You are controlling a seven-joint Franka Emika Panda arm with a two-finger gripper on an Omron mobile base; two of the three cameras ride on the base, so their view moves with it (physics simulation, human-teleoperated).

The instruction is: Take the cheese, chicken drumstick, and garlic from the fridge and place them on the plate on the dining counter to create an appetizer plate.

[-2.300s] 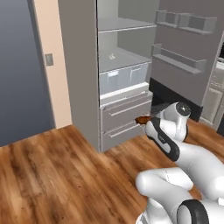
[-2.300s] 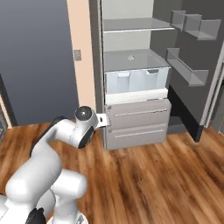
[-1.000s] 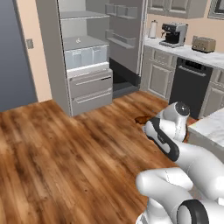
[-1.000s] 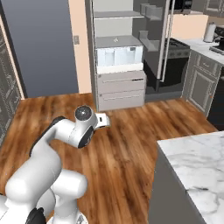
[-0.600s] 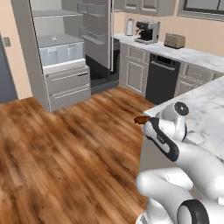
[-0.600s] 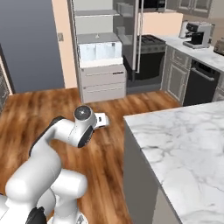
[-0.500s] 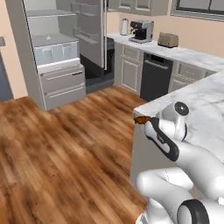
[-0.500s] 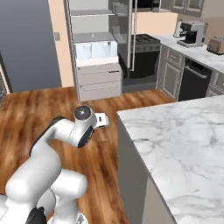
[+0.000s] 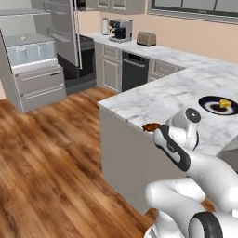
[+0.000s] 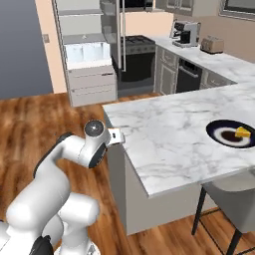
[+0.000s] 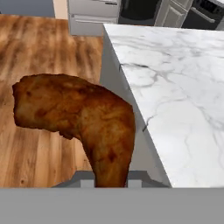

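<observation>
My gripper (image 11: 110, 180) is shut on the chicken drumstick (image 11: 83, 118), a reddish-brown piece that hides most of the fingers in the hand view. In the left base view the chicken drumstick (image 9: 150, 126) hangs at the near corner of the dining counter (image 9: 186, 90), level with its edge. The plate (image 10: 232, 134) with its navy rim lies far along the counter, and the cheese (image 10: 242, 132) rests on it. The plate (image 9: 217, 104) and the cheese (image 9: 225, 103) are also seen from the left side. Behind, the fridge (image 10: 85, 52) stands open. The garlic is on a shelf in it.
A grey chair (image 10: 235, 198) stands at the counter's near right side. An L-shaped counter holds a coffee machine (image 9: 120, 30) and a toaster (image 9: 145, 38). A black oven (image 10: 135, 57) stands beside the fridge. Wooden floor (image 9: 46, 153) spreads to the left.
The whole scene has shifted: the base has driven away from the fridge to the dining counter. The drumstick stays in the shut gripper, and the arm's pose is unchanged.
</observation>
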